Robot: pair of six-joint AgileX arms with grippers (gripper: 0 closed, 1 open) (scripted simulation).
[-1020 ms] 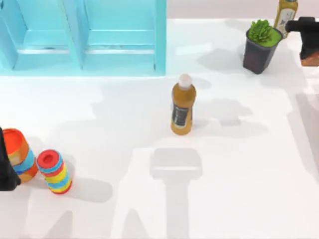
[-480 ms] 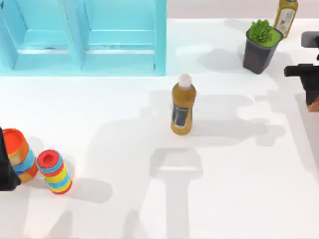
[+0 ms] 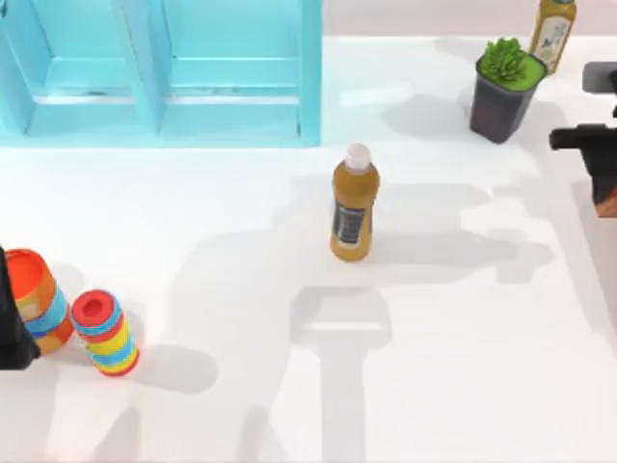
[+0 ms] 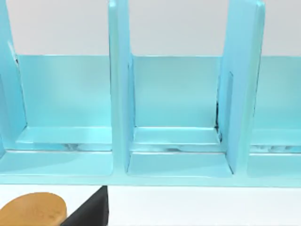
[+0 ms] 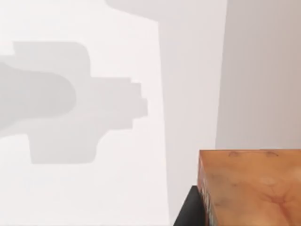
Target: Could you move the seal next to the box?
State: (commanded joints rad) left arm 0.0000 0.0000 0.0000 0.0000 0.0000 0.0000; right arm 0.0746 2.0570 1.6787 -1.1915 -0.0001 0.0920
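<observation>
The seal (image 3: 607,204), a small reddish-brown block, hangs at the table's far right edge under my right gripper (image 3: 604,183), which is shut on it. The right wrist view shows the seal's orange-tan face (image 5: 254,188) close up, with a dark fingertip (image 5: 188,214) beside it and white table below. The turquoise box (image 3: 231,130), with open compartments, stands at the back left, far from the seal; its compartments (image 4: 174,141) face the left wrist camera. My left gripper (image 3: 12,328) is parked at the left edge.
An amber bottle (image 3: 354,204) stands mid-table. A potted green plant (image 3: 501,92) and a second bottle (image 3: 551,34) stand at the back right. Two striped cylinders (image 3: 106,333) (image 3: 39,299) sit by the left gripper. White table lies open between bottle and box.
My right gripper carried the seal from the back right corner toward the front along the right edge, then held still over the last half second. The left arm has not moved.
</observation>
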